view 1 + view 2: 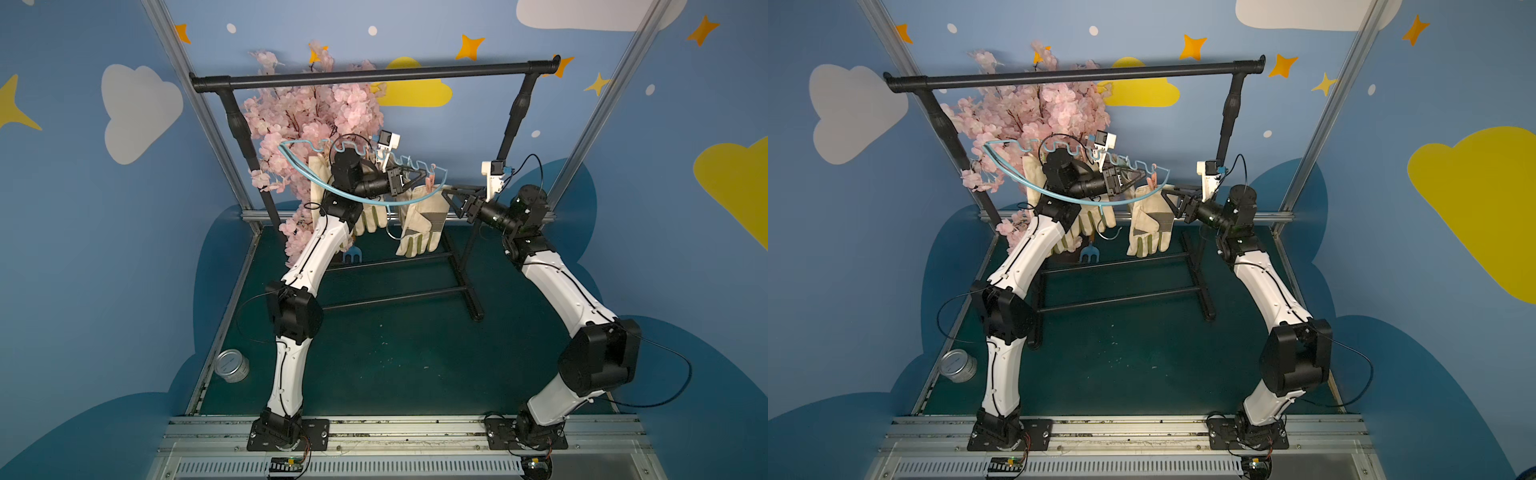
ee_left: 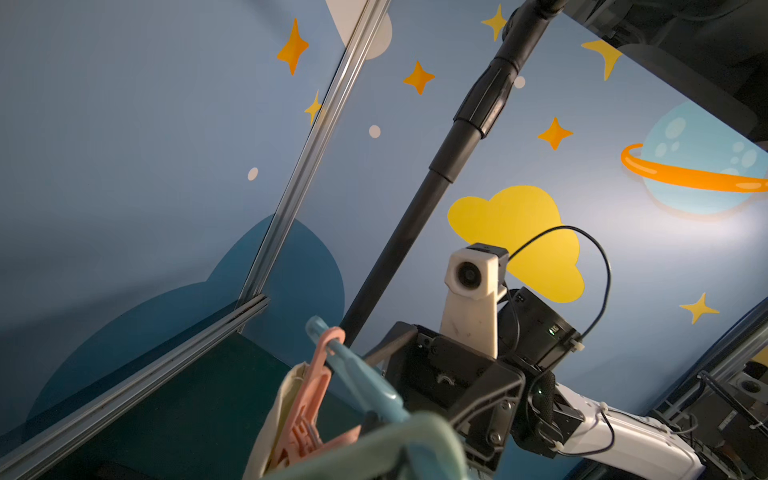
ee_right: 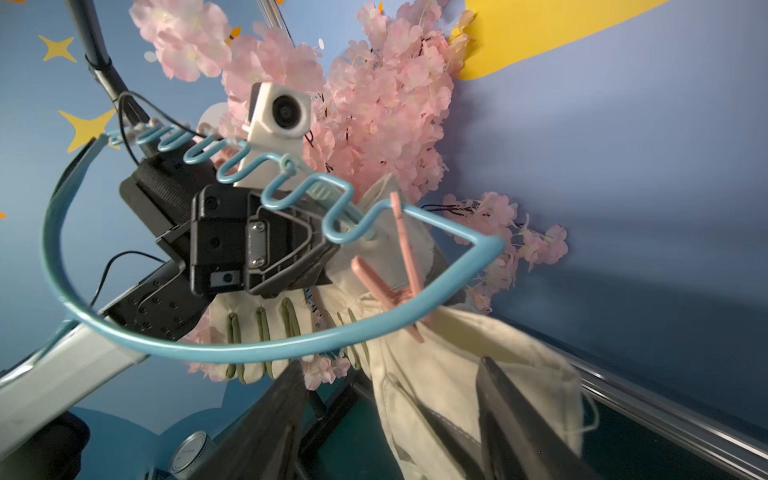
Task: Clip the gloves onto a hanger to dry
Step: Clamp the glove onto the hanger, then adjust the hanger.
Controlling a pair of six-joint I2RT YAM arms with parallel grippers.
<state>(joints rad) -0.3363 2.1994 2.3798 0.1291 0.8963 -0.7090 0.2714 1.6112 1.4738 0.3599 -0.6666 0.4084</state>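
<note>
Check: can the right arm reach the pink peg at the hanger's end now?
Probably yes: the right gripper sits open right beside the pink peg, with nothing visible between them, and the left gripper is shut on the hanger.

A black garment rack [image 1: 374, 75] is standing at the back of a dark green bench [image 1: 415, 353], with sky-blue walls [image 1: 83, 249] closing in behind and to either side of it. White clouds [image 1: 137, 108], yellow clouds [image 1: 415, 93] and orange stars are decorating those walls; a ringed planet [image 2: 702, 162] is showing beyond one rack upright in the left wrist view. Pink artificial blossoms [image 1: 316, 112] are spreading behind the rack. Aluminium posts [image 1: 199, 104] are rising just behind its ends. A silver tin [image 1: 232, 365] is sitting well in front of the rack.
</note>
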